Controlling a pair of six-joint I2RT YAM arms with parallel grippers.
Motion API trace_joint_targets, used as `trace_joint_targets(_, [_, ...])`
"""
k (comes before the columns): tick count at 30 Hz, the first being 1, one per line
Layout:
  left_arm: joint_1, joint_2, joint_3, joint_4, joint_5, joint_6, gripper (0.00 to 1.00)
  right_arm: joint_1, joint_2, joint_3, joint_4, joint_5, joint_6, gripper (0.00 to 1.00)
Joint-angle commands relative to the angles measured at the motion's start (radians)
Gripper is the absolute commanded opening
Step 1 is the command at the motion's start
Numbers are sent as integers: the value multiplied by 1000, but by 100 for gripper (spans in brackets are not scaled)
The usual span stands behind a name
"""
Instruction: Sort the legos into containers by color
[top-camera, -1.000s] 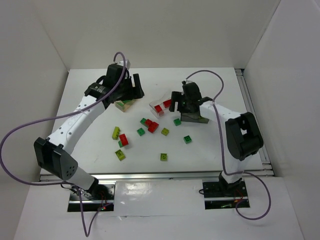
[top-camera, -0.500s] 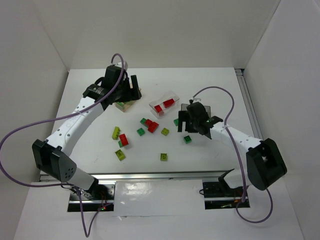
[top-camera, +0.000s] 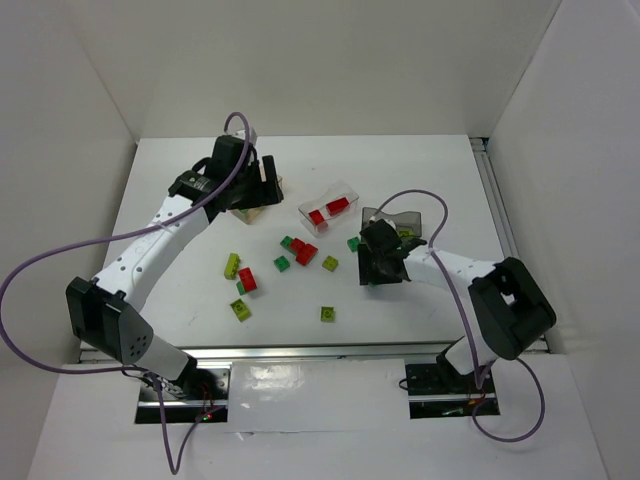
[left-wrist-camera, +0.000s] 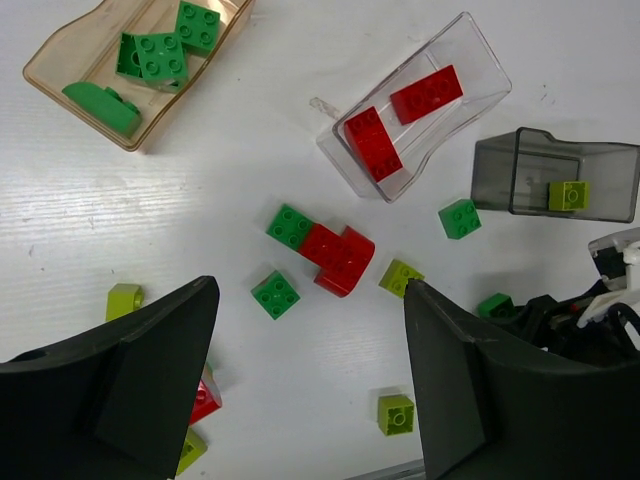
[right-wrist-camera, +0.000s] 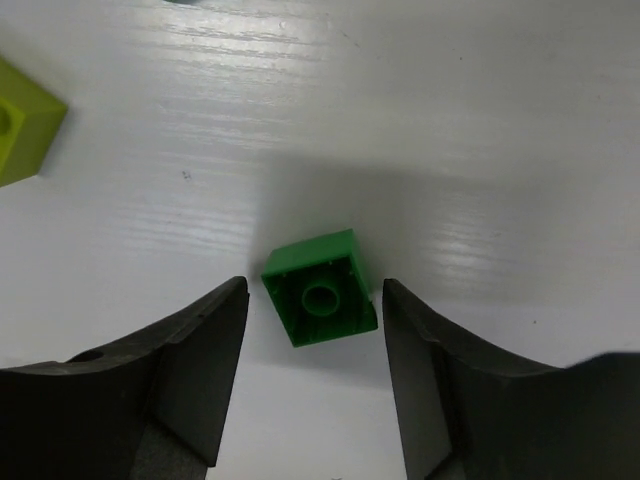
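Over the table's right middle, my right gripper (top-camera: 378, 272) (right-wrist-camera: 315, 288) is low and open, its fingers on either side of a dark green lego (right-wrist-camera: 320, 290) lying hollow side up, with narrow gaps on both sides. My left gripper (top-camera: 258, 185) (left-wrist-camera: 310, 390) hangs open and empty, high beside the tan container (left-wrist-camera: 80, 55), which holds dark green legos. The clear container (left-wrist-camera: 470, 60) holds two red legos. A yellow-green lego (left-wrist-camera: 567, 195) lies in the smoky grey container (left-wrist-camera: 520, 170).
Loose legos lie in the middle of the table: a red cluster (top-camera: 303, 250), greens (top-camera: 282, 263) (top-camera: 353, 243), yellow-greens (top-camera: 330, 263) (top-camera: 327, 314) (top-camera: 240, 309) (top-camera: 232, 265) and a red one (top-camera: 247, 279). White walls enclose the table on three sides.
My right arm swung from over the grey container toward the near side and came down around the dark green lego, its jaws narrowing. The left arm barely moved.
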Motion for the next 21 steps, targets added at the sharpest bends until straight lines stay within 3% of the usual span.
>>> trace_joint_targets(1, [6, -4, 3, 14, 4, -17, 84, 9, 34, 47, 13, 60, -6, 62])
trace_joint_targets(2, [6, -4, 3, 14, -16, -4, 84, 9, 43, 58, 4, 60, -15, 56])
trace_joint_targets(4, [19, -4, 23, -9, -60, 9, 84, 20, 34, 87, -10, 83, -15, 34])
trace_joint_targets(6, [40, -4, 41, -32, -114, 19, 84, 40, -8, 102, -21, 110, -6, 26])
trace_joint_targets(10, [179, -56, 32, -51, -136, 13, 84, 55, -57, 183, 60, 25, -38, 26])
trace_joint_targets(12, [253, -93, -26, -19, -116, -5, 84, 81, 3, 260, 69, -26, -50, 26])
trace_joint_targets(17, [451, -159, -112, -19, 25, -42, 85, 141, 265, 595, 112, -68, -104, 26])
trace_joint_targets(21, [517, -184, -195, -19, 125, -60, 89, 141, 484, 887, 122, -77, -136, 26])
